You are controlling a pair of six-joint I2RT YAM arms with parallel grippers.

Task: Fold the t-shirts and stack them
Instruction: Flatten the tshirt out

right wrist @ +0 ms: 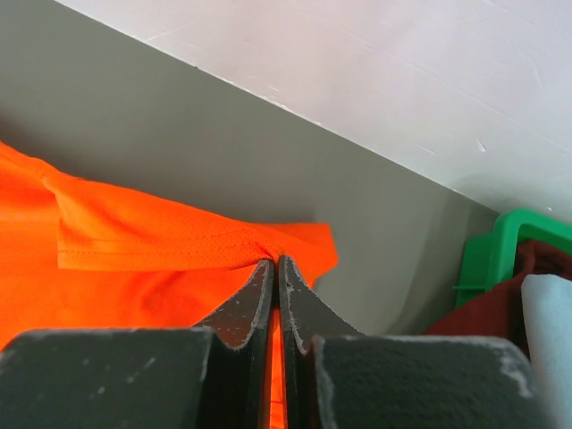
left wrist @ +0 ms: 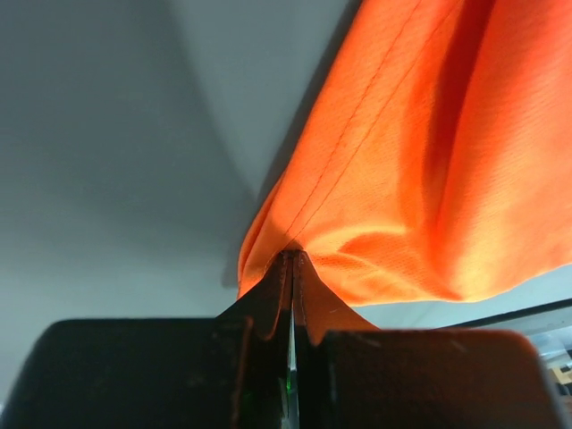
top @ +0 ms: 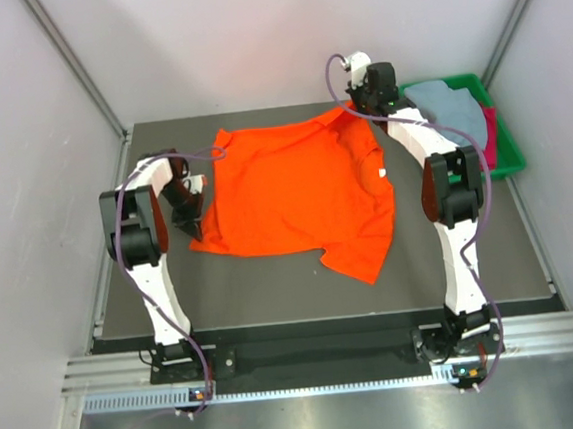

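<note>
At centre frame, on the dark surface [top: 273, 291]: orange t-shirt [top: 295, 199], spread mostly flat, lower right corner bunched into a loose point. Left end effector [left wrist: 292, 261] closed tight on the shirt's left-hand edge, stitched hem pinched between the tips, cloth tenting up from the pinch. Right end effector [right wrist: 275, 264] likewise clamped, on a hemmed edge at the shirt's upper right, probably a sleeve, near the green tray [top: 510, 150]. In the tray, upper right of the top view: grey-blue t-shirt [top: 450, 107] over a dark red one [top: 491, 128], neither folded yet.

Looks like spreading or first fold on the orange one. To do it well: move both arms together, hold even tension across the cloth, lift only enough to clear the surface, avoid dragging the bunched corner. Align hems before letting go; no slack between the two grips.

Thin knit fabric, matte, fine weave visible up close, double-stitched hems, soft rounded folds, no stiffness. Likely to wrinkle and slide on the smooth surface.
</note>
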